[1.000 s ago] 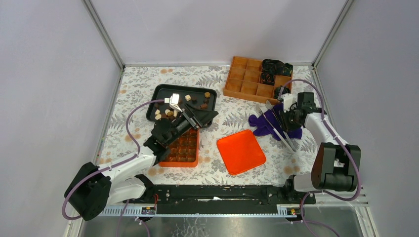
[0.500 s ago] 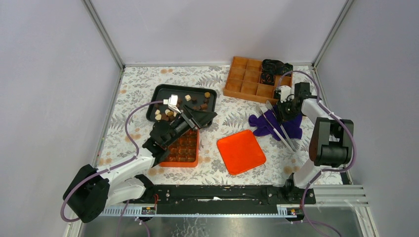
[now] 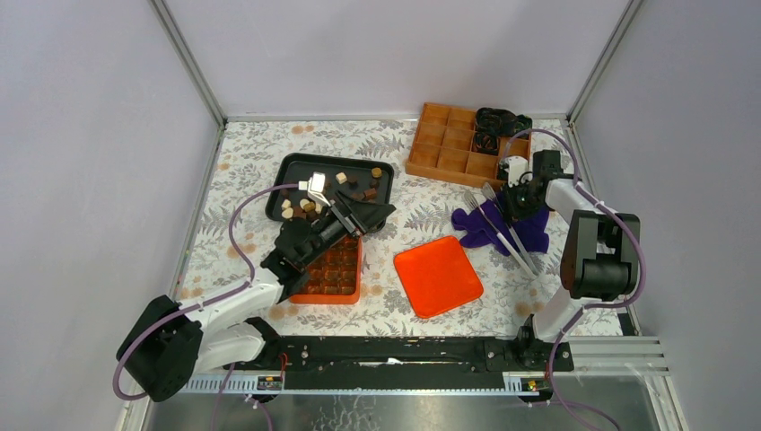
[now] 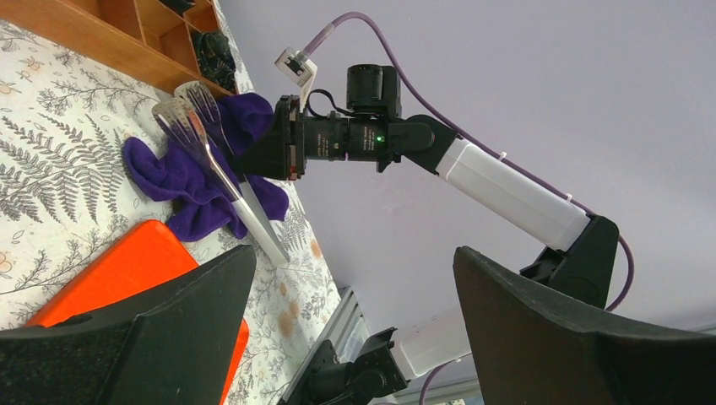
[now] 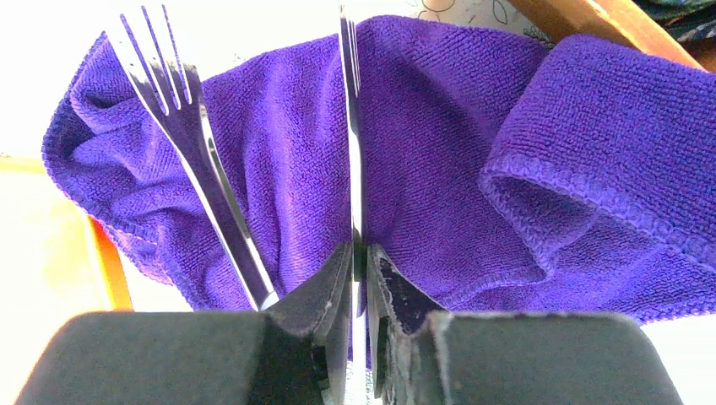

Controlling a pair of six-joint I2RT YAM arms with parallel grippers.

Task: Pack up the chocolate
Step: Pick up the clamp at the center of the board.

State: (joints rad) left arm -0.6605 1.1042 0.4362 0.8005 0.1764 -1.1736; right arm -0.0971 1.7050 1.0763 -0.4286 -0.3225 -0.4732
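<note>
Right gripper (image 5: 359,251) pinches one of the two forks edge-on atop the purple cloth (image 5: 439,143), probably to pick the tool up. Left gripper (image 4: 353,257) is spread wide and empty. Chocolate (image 3: 370,192) is well left of the cloth, in the black tray (image 3: 287,171).

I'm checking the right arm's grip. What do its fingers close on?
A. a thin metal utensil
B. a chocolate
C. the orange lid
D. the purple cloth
A: the right gripper pinches a metal utensil, seen edge-on in the right wrist view, above the purple cloth.
</note>
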